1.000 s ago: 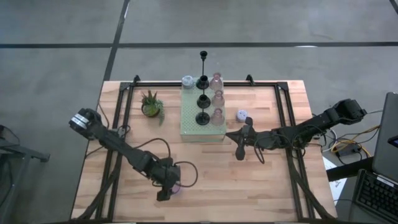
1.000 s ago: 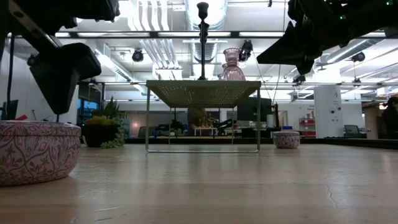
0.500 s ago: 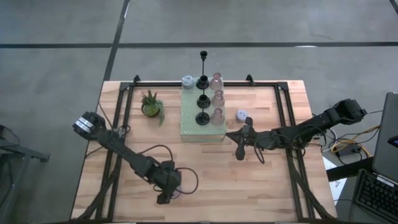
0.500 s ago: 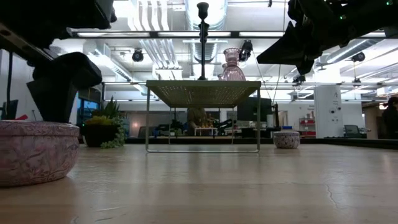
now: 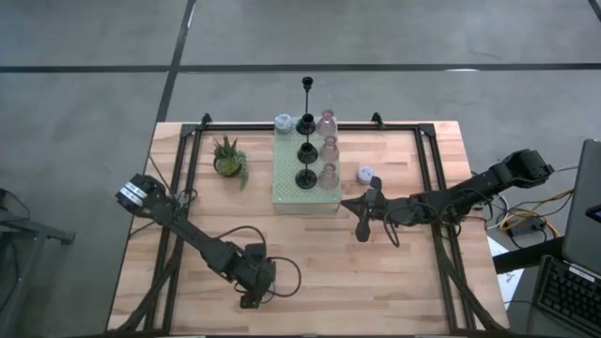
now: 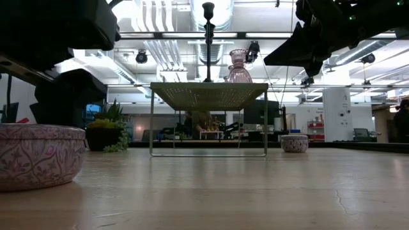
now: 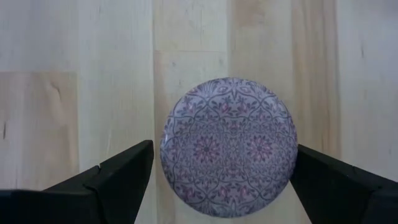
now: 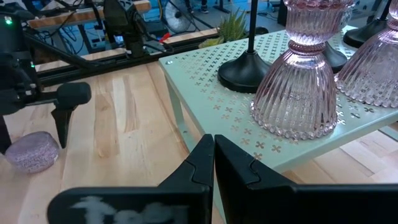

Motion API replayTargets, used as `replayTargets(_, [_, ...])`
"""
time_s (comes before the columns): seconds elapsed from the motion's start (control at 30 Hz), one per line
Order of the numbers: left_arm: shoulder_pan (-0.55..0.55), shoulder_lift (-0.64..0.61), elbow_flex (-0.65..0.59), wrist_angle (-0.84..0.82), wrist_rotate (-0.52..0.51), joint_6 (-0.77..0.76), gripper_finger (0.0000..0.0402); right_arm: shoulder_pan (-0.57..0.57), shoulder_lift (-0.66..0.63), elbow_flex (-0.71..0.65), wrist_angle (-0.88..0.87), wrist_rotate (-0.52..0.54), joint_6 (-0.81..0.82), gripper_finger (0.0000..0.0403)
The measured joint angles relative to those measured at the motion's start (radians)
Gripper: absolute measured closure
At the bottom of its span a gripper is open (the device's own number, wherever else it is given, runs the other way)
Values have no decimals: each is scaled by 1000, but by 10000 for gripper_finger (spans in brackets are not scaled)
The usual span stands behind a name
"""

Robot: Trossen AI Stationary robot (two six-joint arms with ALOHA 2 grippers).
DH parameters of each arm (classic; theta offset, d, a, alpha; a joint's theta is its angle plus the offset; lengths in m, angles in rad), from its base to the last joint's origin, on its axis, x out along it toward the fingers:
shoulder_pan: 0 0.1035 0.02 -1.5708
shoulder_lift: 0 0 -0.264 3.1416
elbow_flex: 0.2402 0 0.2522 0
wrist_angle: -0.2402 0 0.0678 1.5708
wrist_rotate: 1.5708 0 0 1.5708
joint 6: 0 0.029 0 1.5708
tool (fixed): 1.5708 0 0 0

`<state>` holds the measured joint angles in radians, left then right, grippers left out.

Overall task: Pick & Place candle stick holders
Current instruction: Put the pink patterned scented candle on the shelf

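Straddling lavender holder [image 7: 227, 147], left gripper [image 7: 224, 180] wide

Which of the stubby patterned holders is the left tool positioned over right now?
The stubby holder near the table's front edge, sitting between the left tool's open fingers. The other two sit far back, beside the green board.

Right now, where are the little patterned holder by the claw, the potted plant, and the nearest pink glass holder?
patterned holder [image 7: 229, 146]: left wrist view, centre of its top.
potted plant [image 5: 228, 158]: high view, its leaves.
pink glass holder [image 8: 295, 93]: right wrist view, its ribbed base.
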<state>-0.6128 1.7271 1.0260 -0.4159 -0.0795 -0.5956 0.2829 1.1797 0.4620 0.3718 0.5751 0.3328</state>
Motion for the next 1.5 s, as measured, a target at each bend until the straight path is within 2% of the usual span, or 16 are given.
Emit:
replayTargets(0.27, [0, 2, 0, 17, -37, -13, 44, 0, 0, 0, 0, 0, 0, 394])
replayTargets(0.97, [2, 22, -21, 69, -54, -35, 46, 0, 0, 0, 0, 0, 0, 394])
replayTargets(1.3, [2, 22, -21, 85, -78, -34, 99, 0, 0, 0, 0, 0, 0, 394])
replayTargets(1.5, [2, 22, -21, 85, -78, -36, 80, 0, 0, 0, 0, 0, 0, 394])
